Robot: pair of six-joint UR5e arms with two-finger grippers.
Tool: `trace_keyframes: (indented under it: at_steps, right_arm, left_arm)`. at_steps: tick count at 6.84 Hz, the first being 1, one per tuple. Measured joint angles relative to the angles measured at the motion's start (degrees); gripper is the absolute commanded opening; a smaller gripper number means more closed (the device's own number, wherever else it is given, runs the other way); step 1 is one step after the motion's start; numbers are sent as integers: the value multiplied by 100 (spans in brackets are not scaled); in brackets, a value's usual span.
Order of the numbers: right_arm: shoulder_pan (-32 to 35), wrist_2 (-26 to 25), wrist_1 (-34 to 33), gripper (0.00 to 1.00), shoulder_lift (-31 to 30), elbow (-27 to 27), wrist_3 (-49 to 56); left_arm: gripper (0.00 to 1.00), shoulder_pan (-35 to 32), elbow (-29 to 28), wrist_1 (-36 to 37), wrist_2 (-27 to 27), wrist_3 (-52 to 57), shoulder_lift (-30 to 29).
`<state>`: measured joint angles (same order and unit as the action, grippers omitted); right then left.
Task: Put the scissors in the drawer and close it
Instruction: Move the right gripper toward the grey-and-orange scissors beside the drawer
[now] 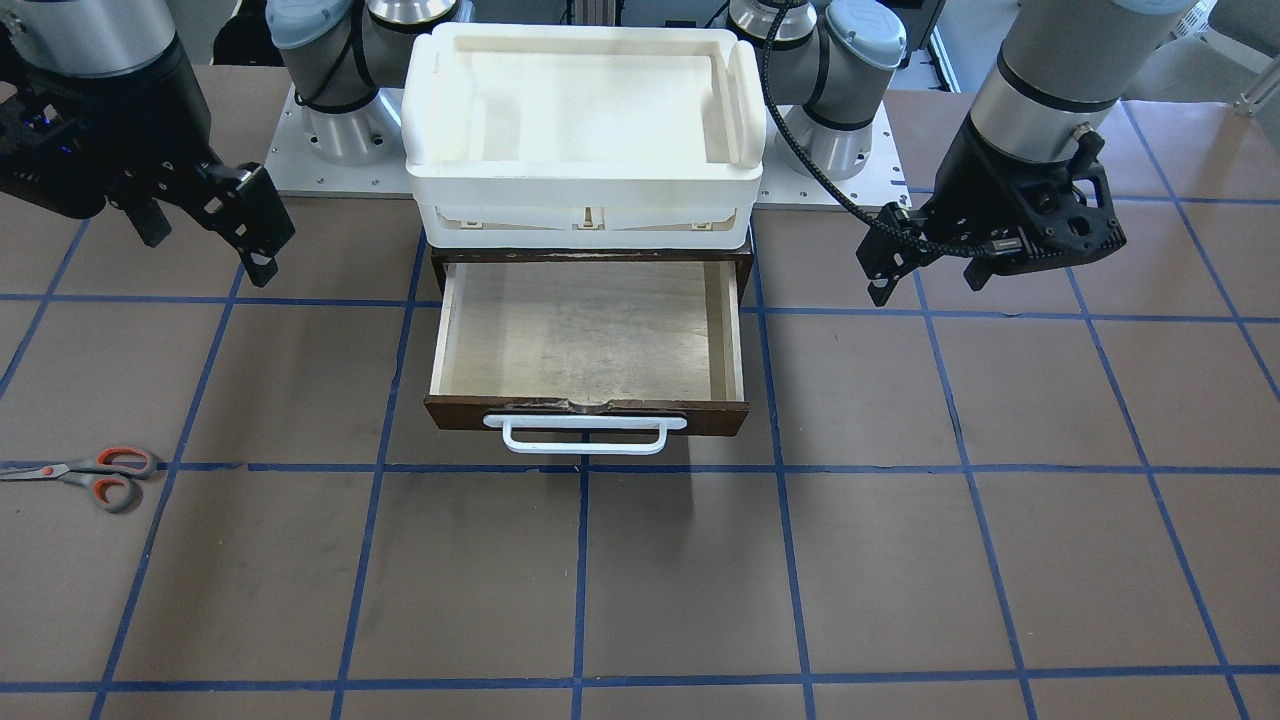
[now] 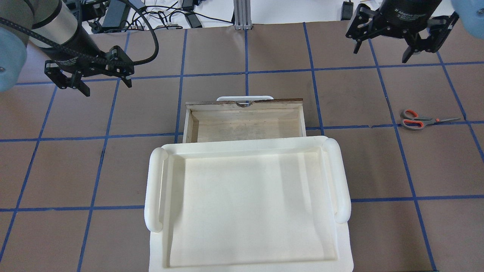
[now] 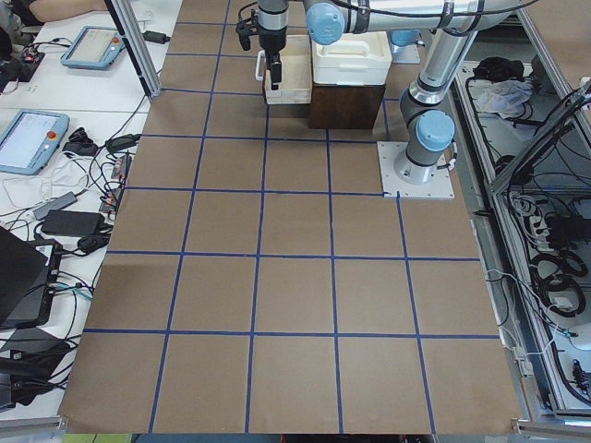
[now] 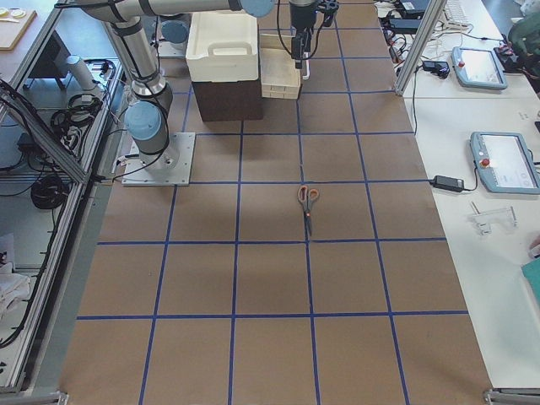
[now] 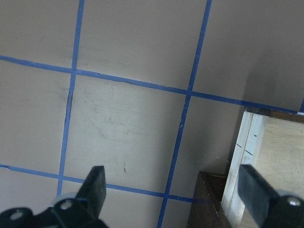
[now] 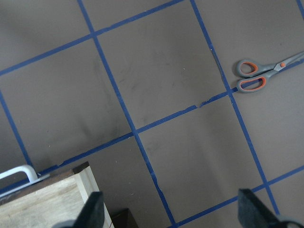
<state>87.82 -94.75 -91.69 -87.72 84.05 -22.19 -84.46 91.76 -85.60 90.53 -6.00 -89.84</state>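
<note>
The scissors (image 1: pixel 95 475) lie flat on the brown table, far off to the robot's right of the drawer, and also show in the overhead view (image 2: pixel 418 120), the exterior right view (image 4: pixel 308 201) and the right wrist view (image 6: pixel 259 76). The drawer (image 1: pixel 730 330) is pulled open and empty, with its white bar handle (image 1: pixel 585 438) at the front. My right gripper (image 2: pixel 381 53) is open and empty, hovering high, beyond the scissors and nearer the drawer. My left gripper (image 2: pixel 107 86) is open and empty, hovering off the drawer's other side. The drawer's corner shows in the left wrist view (image 5: pixel 251 156).
A white plastic tray (image 2: pixel 245 145) sits on top of the dark cabinet that holds the drawer. The two arm bases (image 1: pixel 340 120) stand behind it on a metal plate. Blue tape lines grid the table. Tablets and cables (image 3: pixel 88 46) lie on side benches.
</note>
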Motion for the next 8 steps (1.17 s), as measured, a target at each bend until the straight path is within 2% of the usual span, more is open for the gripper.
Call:
trace_keyframes:
  at_steps: [4,7,8]
  right_arm:
    - [-915,-33,-816,100,381,538,-1401]
    - [-1685,6,-1419,100,638,964,-3517]
    - [-1972,93,-1500,100,823,1032,-3749]
  left_arm:
    - [100,0,0,0,-4,33,13]
    - [100,0,0,4,-30,-2,-2]
    - [100,0,0,6,-38,-13,-5]
